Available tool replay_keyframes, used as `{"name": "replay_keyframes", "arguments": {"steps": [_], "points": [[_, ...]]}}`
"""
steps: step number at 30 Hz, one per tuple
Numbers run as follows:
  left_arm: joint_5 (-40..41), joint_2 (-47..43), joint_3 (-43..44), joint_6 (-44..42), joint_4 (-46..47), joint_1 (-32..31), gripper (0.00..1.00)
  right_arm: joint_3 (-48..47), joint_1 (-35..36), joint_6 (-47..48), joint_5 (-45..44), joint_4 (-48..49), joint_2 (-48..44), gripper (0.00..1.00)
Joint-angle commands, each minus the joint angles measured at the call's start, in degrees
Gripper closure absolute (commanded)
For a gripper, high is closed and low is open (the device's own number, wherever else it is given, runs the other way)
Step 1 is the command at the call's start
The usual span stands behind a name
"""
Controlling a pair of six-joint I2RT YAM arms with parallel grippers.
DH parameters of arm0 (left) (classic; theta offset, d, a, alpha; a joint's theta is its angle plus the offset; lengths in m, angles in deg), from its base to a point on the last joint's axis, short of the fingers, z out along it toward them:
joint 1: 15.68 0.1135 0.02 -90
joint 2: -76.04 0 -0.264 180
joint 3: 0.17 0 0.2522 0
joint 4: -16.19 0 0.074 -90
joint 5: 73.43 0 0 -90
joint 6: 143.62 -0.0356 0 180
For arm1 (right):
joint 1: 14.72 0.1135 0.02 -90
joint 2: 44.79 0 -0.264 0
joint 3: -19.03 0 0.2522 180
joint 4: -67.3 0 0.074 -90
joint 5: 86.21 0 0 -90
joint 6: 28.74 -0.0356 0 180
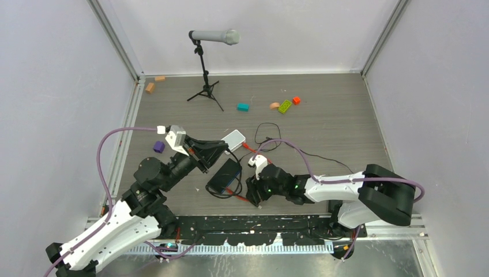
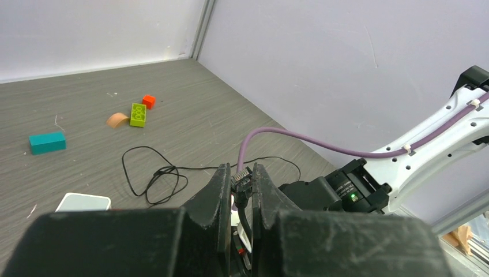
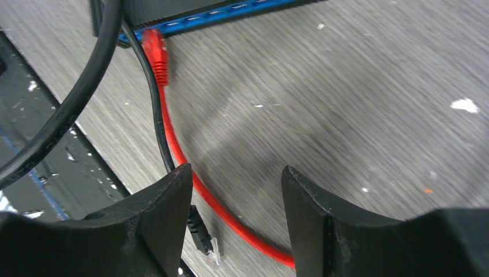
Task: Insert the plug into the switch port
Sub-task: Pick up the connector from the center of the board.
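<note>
Red-booted, the plug [image 3: 154,51] sits against the blue edge of the black switch [image 3: 230,10], its clear tip out of sight at a switch port [image 3: 145,36]. The red cable [image 3: 163,104] curves down between the fingers of the right claw [image 3: 236,173], which stands part open and holds nothing. High above the table the left claw [image 2: 241,173] is pinched nearly closed on a black cable [image 2: 245,199]. Pale markings along the blue edge are too blurred to read. A white box [image 1: 233,137] lies just beyond the switch
</note>
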Motion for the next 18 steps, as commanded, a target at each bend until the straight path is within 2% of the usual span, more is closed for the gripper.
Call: {"name": "replay_keyframes", "arguments": {"steps": [1,7,14,18], "points": [[1.01,-0.43,-0.25,-1.11,0.86,-0.26,1.00,-0.13,0.01,-2.25,5.74,8.30,2.92,0.39],[1.01,0.01,-0.14,-1.20,1.20,-0.25,1.00,0.13,0.07,-2.21,5.24,7.89,3.40,0.42],[1.01,0.56,-0.13,-1.11,1.63,-0.22,1.00,2.99,0.09,-3.65,-1.72,8.34,-6.24,0.42],[1.01,0.87,-0.21,-0.94,1.95,-0.22,1.00,3.60,0.09,-2.42,1.32,8.80,-9.75,0.42]]}}
